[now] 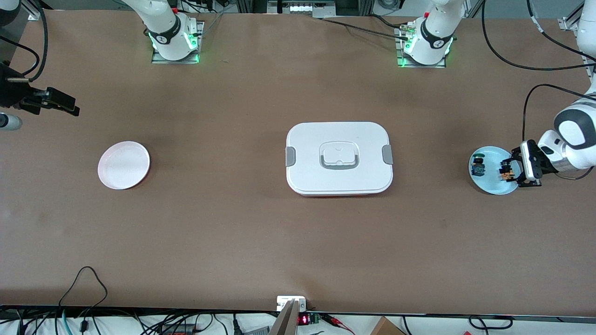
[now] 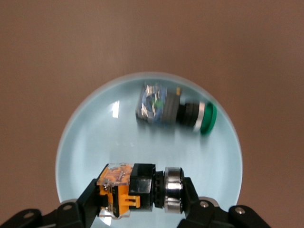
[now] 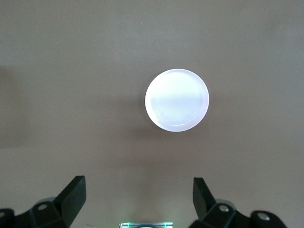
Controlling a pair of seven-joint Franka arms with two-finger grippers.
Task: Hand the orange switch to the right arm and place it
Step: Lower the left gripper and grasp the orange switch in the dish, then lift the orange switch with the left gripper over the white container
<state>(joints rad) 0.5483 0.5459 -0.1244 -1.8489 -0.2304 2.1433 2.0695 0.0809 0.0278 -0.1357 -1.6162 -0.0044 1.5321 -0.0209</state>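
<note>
Over at nine o'clock on the table, the right gripper (image 1: 70, 108) hangs above bare tabletop at the right arm's end, jaws spread wide and holding nothing, the right arm waiting. Just nearer the front camera than it, around eight o'clock, lies the pink plate (image 1: 124, 165), empty, seen whole in the right wrist view (image 3: 176, 100). Dead centre sits the white lidded box (image 1: 339, 158), grey clips at both ends, lid on. Now to three o'clock: the light blue plate (image 1: 493, 185) at the left arm's end, and here's the action, with the left gripper (image 1: 508, 170) down on it, jaws clamped on the orange switch (image 2: 137, 190), gripped end to end. Beside it on the same plate, apart from it, lies the blue switch with a green cap (image 2: 173, 109).
</note>
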